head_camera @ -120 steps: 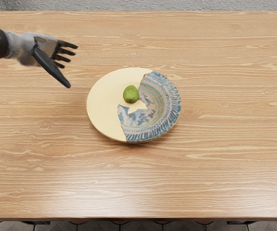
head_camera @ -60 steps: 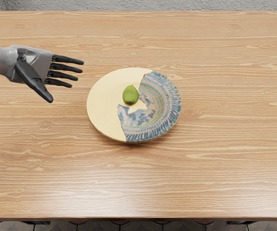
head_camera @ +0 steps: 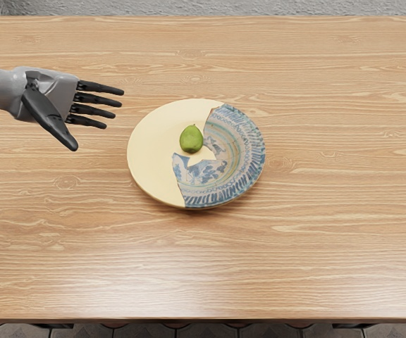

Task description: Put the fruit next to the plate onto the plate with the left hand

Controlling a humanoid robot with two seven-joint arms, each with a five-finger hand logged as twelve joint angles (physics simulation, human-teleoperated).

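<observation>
We see the small green rounded fruit [head_camera: 192, 138] lying mid-frame on the round cream-and-blue ceramic plate [head_camera: 150, 151]. At upper left, our grey left hand [head_camera: 58, 98] spreads its fingers [head_camera: 99, 88] wide, holding nothing. The fruit looks light, firm and roll-prone; we'd pinch across its widest part.

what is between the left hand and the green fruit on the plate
Nothing visible. Between the open left hand and the fruit lie only bare table and the cream side of the plate. The fruit already sits on the plate.
</observation>
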